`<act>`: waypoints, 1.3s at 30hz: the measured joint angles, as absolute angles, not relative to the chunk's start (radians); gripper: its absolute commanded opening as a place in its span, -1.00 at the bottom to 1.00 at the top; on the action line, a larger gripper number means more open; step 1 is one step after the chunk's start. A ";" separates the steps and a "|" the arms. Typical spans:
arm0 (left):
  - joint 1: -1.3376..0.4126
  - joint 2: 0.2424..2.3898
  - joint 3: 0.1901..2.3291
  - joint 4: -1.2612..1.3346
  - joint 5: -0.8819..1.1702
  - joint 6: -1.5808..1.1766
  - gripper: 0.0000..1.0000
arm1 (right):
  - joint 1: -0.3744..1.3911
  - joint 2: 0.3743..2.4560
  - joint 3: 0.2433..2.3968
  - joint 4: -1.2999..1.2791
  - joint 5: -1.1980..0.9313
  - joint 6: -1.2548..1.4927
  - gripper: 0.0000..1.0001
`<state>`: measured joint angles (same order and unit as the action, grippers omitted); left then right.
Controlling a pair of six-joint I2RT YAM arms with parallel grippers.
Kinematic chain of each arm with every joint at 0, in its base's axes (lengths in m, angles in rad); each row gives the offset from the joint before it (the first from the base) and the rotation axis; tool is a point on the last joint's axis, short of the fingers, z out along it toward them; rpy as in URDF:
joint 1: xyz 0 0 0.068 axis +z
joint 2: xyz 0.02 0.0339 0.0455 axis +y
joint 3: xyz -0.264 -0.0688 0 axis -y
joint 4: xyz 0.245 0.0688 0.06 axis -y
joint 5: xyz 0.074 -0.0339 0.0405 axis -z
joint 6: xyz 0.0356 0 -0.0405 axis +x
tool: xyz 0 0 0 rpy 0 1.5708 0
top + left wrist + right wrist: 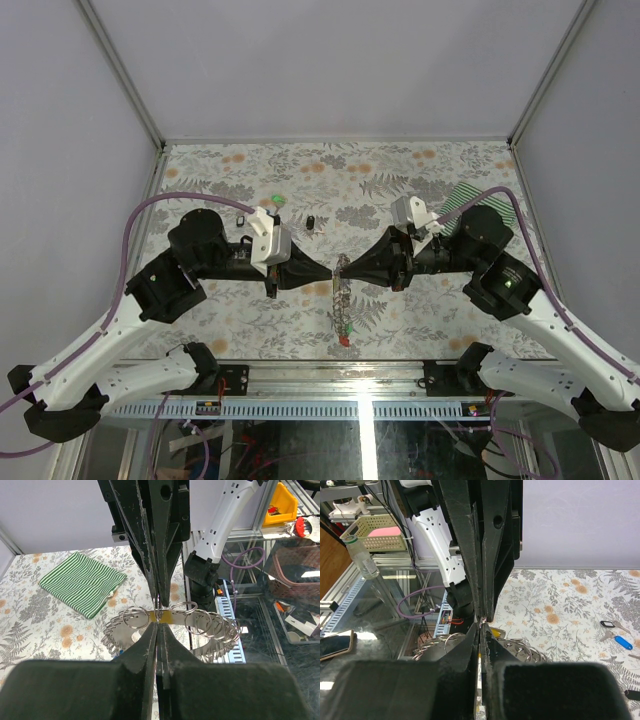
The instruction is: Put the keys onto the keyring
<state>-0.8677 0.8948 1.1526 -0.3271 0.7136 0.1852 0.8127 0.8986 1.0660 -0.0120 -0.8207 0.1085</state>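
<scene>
Left fingers point(300, 272), right fingers point(370, 266) closed; tip-to-tip

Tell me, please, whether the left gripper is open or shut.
Shut: in the left wrist view the left gripper's fingers press together with no gap, their tips pinched at the keyring.

The whole setup is boxed in by plain pale lilac walls point(330, 60), with aluminium posts point(124, 75) running down the corners. The counter point(400, 170) has a floral cover, grey leaves and orange blooms. Light is soft and even. At the near edge there's a slotted white rail point(300, 410), and lower down a glass shelf point(380, 615) (pretty cluttered) with a clear bottle point(362, 557), cream basket point(375, 532) and phone point(335, 646). A yellow bin point(282, 502) sits off to one side.
</scene>
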 measured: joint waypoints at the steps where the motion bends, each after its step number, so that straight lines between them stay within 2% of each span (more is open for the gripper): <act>1: -0.868 0.895 1.153 -0.327 0.714 0.185 -1.00 | 0.812 0.896 1.065 -0.008 -0.820 0.110 -1.00; 12: -0.868 0.895 1.152 -0.315 0.713 0.183 -1.00 | 0.813 0.872 1.021 0.069 -0.783 0.170 -1.00; 29: -0.868 0.891 1.114 -0.219 0.692 0.146 -1.00 | 0.813 0.832 0.889 0.346 -0.684 0.315 -1.00; 34: -0.868 0.880 1.096 -0.177 0.681 0.122 -0.70 | 0.813 0.824 0.870 0.395 -0.665 0.331 -1.00; 39: -0.868 0.838 1.040 -0.085 0.662 0.054 -0.57 | 0.813 0.814 0.869 0.410 -0.664 0.318 -1.00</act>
<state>-0.8677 0.8375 1.0405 -0.0849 0.6624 0.0536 0.8127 0.8139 0.8692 0.4099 -0.6640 0.3176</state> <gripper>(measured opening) 0.189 0.010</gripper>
